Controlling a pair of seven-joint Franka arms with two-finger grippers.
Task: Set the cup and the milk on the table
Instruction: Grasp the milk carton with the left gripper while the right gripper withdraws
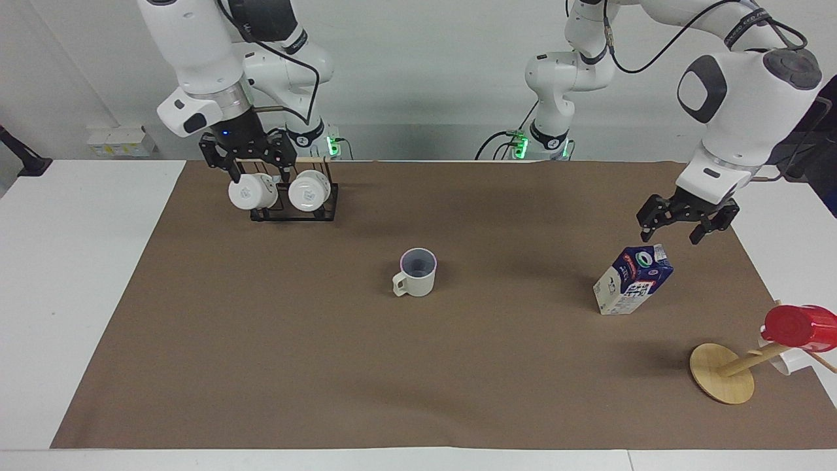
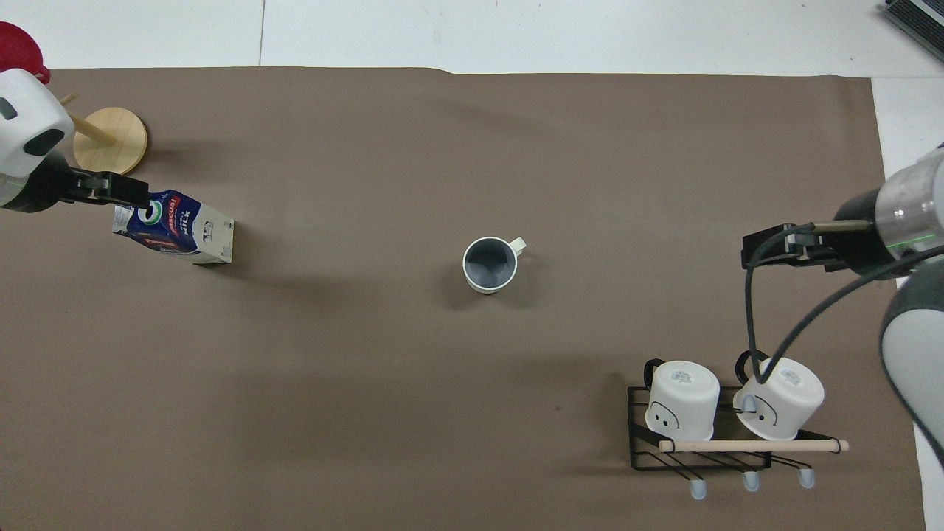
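left pincer (image 1: pixel 686 224) hangs just above the milk (image 1: pixel 632 279), slightly off toward the robots and the left arm's end of the surface (image 1: pixel 91 216); fingers spread, nothing in them

milk stands upright on the brown mat (image 1: pixel 327 366), long axis vertical, gable top tipped toward the pincer, so the carton sits right below the fingers. left arm is clearly the nearer one. judgement: if it means to grab the carton, the move is a short drop with the fingers straddling the gable; a tall narrow box could tip if one finger hits first

cup (image 1: pixel 416 273) upright mid-mat, well apart from both pincers, lavender inside looks empty, handle toward the right arm's end

right pincer (image 1: pixel 247 161) is high above the mat, off the black wire rack (image 1: pixel 294 212) on the side away from the robots, fingers apart, holding nothing. rack carries two white mugs (image 1: pixel 250 191) on their sides. no fingertip touches one

both task items already rest on the surface; not close to done, the left pincer is only now coming down toward the milk
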